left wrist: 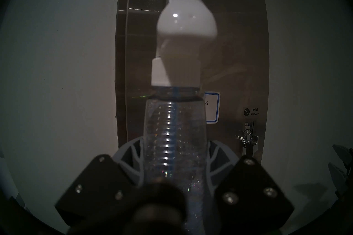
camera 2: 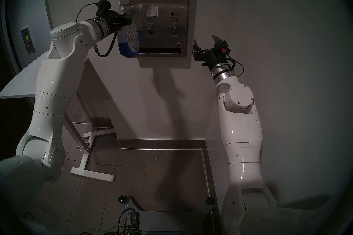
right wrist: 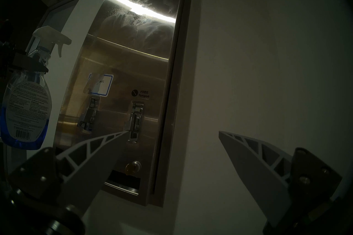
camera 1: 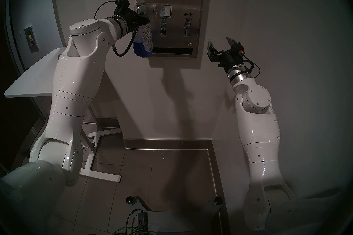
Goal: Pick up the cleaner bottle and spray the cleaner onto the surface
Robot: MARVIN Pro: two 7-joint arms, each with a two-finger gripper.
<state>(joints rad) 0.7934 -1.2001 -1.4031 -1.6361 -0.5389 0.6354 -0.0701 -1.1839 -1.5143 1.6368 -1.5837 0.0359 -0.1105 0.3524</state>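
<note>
Cleaner bottle (camera 1: 142, 37): held in the air at the left edge of the dispenser front, clear of the table; upright, long axis vertical, white trigger head on top, base down.
Nozzle direction: in the right wrist view the spout and trigger point toward the steel panel; in the left wrist view the back of the head faces the camera.
Cleaner (camera 1: 140, 50): blue liquid fills only the lower part of the bottle; the upper body is clear.
Left gripper (camera 1: 142, 19): clamped on the ribbed neck of the bottle, below the white collar, above the back label with its barcode.
Right gripper (camera 1: 221, 43): fingers spread wide, nothing between them; just right of the dispenser's lower corner, tips aimed up at the wall.
Dispenser front (right wrist: 133, 79): brushed steel, two lever slots, blue-bordered sticker, "FREE Tampon" mark, keyhole, dark slot at the bottom. Fine droplets and smeared streaks on the upper panel.
Room: white wall (camera 1: 267, 18), grey floor tiles (camera 1: 152, 171), white table (camera 1: 32, 75) to the left.
</note>
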